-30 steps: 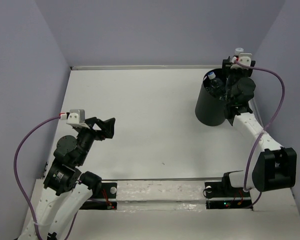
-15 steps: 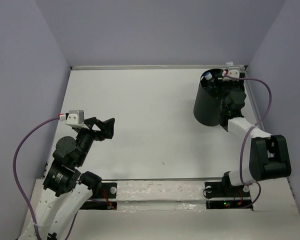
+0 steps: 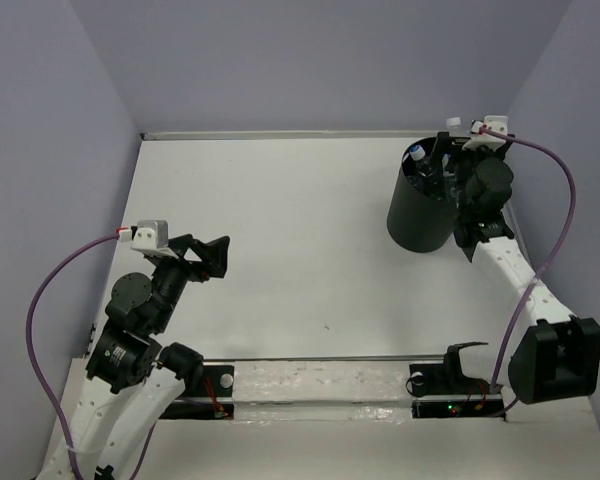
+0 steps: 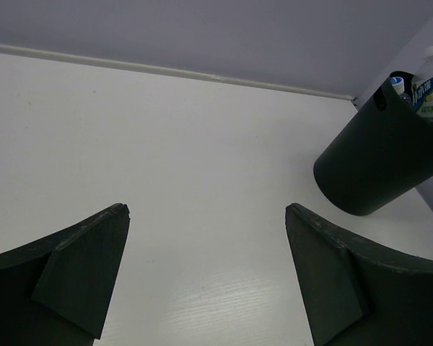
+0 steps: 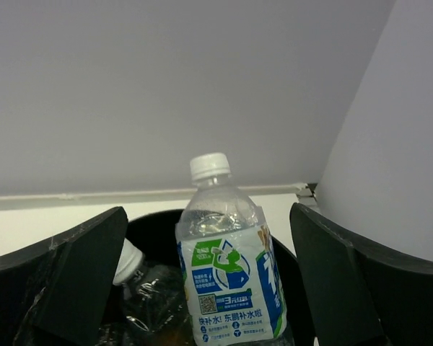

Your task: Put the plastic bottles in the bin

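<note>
- Table (image 3: 280,220): one; white surface runs ahead of the left claw (image 4: 207,207) to the far wall.
- Bin (image 3: 415,215): one, just under the right claw (image 5: 208,209), close to the table's far right corner and side wall.
- Claws: two, both spread wide, gripping nothing.
- Bottles: two seen in the bin. A labelled one (image 5: 227,281) stands between the right claw's jaws with gaps either side. Another (image 5: 141,288) lies lower, to its left.

The bin (image 3: 415,215) is black, the bottle (image 5: 227,288) clear with a white cap and blue-green label.
</note>
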Available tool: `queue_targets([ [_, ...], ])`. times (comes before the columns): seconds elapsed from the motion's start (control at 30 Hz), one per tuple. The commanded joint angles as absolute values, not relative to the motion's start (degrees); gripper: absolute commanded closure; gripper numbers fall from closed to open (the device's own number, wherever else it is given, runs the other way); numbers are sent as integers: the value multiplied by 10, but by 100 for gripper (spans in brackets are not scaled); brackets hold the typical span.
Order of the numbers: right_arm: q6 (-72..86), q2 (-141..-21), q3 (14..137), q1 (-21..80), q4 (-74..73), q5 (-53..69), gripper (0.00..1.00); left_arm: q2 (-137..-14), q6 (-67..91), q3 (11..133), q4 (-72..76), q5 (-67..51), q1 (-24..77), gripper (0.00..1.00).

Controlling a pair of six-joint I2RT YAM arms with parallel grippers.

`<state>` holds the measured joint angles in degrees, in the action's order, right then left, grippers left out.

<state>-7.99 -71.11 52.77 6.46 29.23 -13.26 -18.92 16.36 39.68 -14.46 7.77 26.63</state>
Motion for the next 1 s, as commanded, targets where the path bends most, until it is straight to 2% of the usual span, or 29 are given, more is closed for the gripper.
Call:
queue_targets([
  [0.0,-14,-656,568,69,235,-78,0,-182,158,402,-127,83,268,1],
  [0.17,35,-607,577,69,187,-55,3,-184,157,403,-127,83,268,1],
  [0.23,79,-580,585,69,147,-38,10,-183,158,403,-125,83,268,1],
  [0.27,95,-571,588,69,132,-21,17,-183,158,404,-124,81,268,1],
  [0.3,115,-560,587,69,121,32,26,-182,159,403,-121,79,268,1],
  [0.33,158,-538,584,69,111,61,62,-182,162,405,-120,76,268,1],
  [0.4,230,-505,557,69,109,164,100,-181,163,409,-112,58,268,1],
  [0.5,310,-461,507,75,138,284,100,-183,164,421,-103,28,268,1],
  [0.6,357,-414,446,86,157,351,98,-192,170,448,-105,13,268,1],
  [0.67,373,-369,418,86,159,385,82,-192,170,463,-105,5,268,1],
  [0.7,389,-358,404,91,157,400,54,-190,168,466,-105,3,268,1],
  [0.73,397,-349,381,91,152,414,35,-188,167,467,-102,-18,268,1],
  [0.77,415,-335,367,91,154,441,1,-184,168,465,-98,-24,268,1],
  [0.97,416,-294,287,97,137,457,0,-164,186,431,-61,-54,268,1],
])
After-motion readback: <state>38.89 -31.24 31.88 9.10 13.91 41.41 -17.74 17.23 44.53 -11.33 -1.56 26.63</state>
